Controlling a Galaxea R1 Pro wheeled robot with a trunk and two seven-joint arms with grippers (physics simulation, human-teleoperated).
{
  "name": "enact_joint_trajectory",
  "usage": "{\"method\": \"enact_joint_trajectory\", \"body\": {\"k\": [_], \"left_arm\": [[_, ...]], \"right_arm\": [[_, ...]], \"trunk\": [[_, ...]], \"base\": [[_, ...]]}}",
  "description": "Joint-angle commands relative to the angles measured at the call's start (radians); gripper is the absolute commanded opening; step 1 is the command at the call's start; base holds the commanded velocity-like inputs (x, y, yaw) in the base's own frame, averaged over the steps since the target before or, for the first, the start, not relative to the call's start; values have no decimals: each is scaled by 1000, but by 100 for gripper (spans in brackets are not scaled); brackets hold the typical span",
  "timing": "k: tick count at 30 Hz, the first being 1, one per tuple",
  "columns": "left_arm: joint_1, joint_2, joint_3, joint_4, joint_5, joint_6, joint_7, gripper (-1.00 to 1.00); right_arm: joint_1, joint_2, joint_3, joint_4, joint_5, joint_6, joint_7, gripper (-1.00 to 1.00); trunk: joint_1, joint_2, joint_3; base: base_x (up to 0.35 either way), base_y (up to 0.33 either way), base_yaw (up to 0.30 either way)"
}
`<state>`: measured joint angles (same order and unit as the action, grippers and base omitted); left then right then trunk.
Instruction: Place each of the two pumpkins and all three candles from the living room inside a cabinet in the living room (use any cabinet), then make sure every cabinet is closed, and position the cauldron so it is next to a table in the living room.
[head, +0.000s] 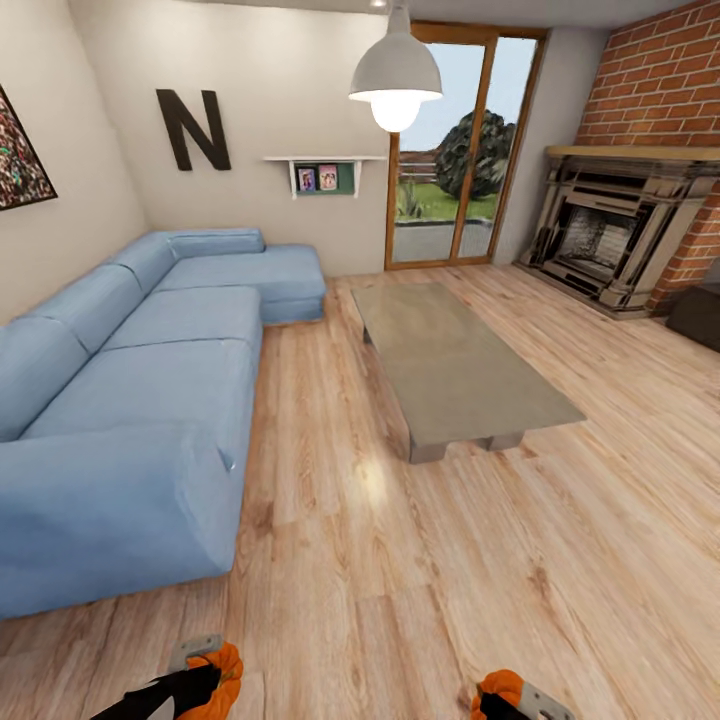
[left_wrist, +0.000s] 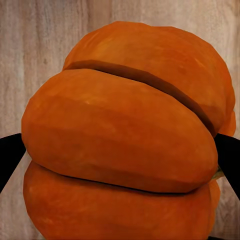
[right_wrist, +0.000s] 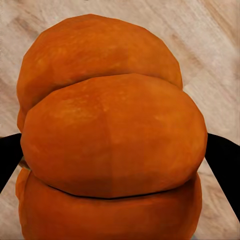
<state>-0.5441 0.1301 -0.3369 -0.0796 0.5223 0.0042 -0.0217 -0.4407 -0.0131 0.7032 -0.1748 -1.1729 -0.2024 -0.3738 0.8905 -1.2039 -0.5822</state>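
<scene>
Living room, grey table (head: 455, 365) ahead | both jaws clamp pumpkins (left_wrist: 125, 140) (wrist close-ups)

Two pumpkins (head: 222, 668) (head: 497, 690), one table (head: 450, 365), one blue sofa (head: 150, 380), one fireplace (head: 610, 235), one hanging lamp (head: 396, 75)

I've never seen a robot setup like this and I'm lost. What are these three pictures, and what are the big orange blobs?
This is a simulated wheeled robot with two arms. The wide picture comes from a camera on its head, looking down over a living room: a blue sofa, a low grey coffee table with nothing on its top, a fireplace and a wooden floor. The other two pictures come from cameras near each arm's jaws. The orange blobs are pumpkins: the left pumpkin sits between the left arm's dark fingers, and the right pumpkin between the right arm's. In the head view both peek in at the lower edge.
</scene>
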Motion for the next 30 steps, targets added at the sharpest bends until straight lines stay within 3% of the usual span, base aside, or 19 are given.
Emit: {"method": "enact_joint_trajectory", "body": {"k": [1, 8, 16, 30], "left_arm": [[0, 0, -8, 0, 10, 0, -1, -100], [0, 0, -8, 0, 10, 0, 1, -100], [0, 0, -8, 0, 9, 0, 2, -100], [0, 0, -8, 0, 8, 0, 2, -100]], "right_arm": [[0, -1, 9, -2, -11, -3, -7, -100], [0, 0, 9, -3, -11, 2, -8, -100], [0, 0, 10, -4, -8, 2, 8, -100], [0, -4, 9, -3, -10, 0, 10, -100]], "trunk": [[-4, 7, 2], [-31, 56, 24], [-31, 56, 22], [-31, 56, 3]], "base": [[0, 0, -9], [0, 0, -2], [0, 0, -16], [0, 0, -158]]}}
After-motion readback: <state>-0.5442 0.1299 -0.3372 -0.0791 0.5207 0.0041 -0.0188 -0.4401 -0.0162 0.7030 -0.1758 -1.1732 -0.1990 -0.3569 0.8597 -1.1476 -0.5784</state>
